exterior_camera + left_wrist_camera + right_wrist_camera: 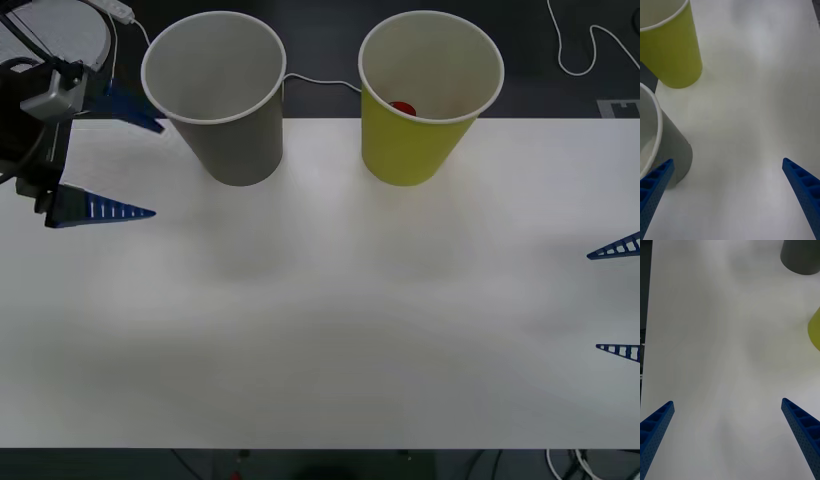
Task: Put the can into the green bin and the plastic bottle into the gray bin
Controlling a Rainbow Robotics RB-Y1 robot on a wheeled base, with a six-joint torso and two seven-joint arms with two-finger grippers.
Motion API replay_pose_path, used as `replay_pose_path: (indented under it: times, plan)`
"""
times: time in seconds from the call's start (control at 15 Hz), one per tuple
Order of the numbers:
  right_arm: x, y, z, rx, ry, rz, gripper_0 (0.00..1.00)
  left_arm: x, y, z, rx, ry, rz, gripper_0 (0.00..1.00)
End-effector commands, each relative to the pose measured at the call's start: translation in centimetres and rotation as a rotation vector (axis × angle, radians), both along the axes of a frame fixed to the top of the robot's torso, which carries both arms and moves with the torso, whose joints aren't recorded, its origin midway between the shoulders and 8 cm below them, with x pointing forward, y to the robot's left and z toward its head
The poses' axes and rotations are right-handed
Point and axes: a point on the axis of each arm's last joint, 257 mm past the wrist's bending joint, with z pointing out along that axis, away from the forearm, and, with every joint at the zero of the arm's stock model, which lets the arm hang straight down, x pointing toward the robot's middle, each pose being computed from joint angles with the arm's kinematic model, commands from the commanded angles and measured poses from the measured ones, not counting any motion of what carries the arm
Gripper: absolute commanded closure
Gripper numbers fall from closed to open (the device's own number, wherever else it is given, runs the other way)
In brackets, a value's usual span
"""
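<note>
Risk of tipping is posed by the spread, empty left gripper [128, 160] beside the gray paper-cup bin [225, 95] — the red-bodied can [402, 108] lies inside the yellow-green paper-cup bin [420, 100]; the right gripper [618, 298], also spread, is parked.

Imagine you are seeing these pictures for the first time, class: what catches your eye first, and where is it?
Two big cup-shaped bins stand side by side at the far edge of the white table: the gray bin on the left, the green bin on the right, with something red just visible inside it. The left gripper hangs open beside the gray bin, and the right gripper is open at the table's right edge.
</note>
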Motion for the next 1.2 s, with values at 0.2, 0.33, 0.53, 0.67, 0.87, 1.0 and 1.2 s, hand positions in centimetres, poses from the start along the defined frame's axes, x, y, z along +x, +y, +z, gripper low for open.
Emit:
replay_pose_path:
  times: [0.2, 0.33, 0.53, 0.67, 0.87, 1.0, 1.2]
  plan:
    - [0.0, 0.0, 0.0, 0.000, 0.000, 0.000, 0.00, -2.6, 1.7, -3.0, 0.025, -0.006, -0.018, 0.00]
    - [0.0, 0.0, 0.0, 0.000, 0.000, 0.000, 0.00, -3.8, 2.2, -4.0, 0.035, -0.005, -0.022, 0.00]
    - [0.0, 0.0, 0.0, 0.000, 0.000, 0.000, 0.00, -5.3, 2.8, -5.1, 0.043, -0.025, -0.018, 0.00]
    - [0.0, 0.0, 0.0, 0.000, 0.000, 0.000, 0.00, -6.0, 3.1, -5.8, 0.048, -0.032, -0.013, 0.00]
    - [0.0, 0.0, 0.0, 0.000, 0.000, 0.000, 0.00, -6.6, 3.9, -6.1, 0.086, -0.050, -0.004, 0.00]
    - [0.0, 0.0, 0.0, 0.000, 0.000, 0.000, 0.00, -6.9, 4.5, -6.2, 0.110, -0.043, -0.006, 0.00]
    - [0.0, 0.0, 0.0, 0.000, 0.000, 0.000, 0.00, -7.0, 5.0, -6.0, 0.127, -0.039, -0.004, 0.00]
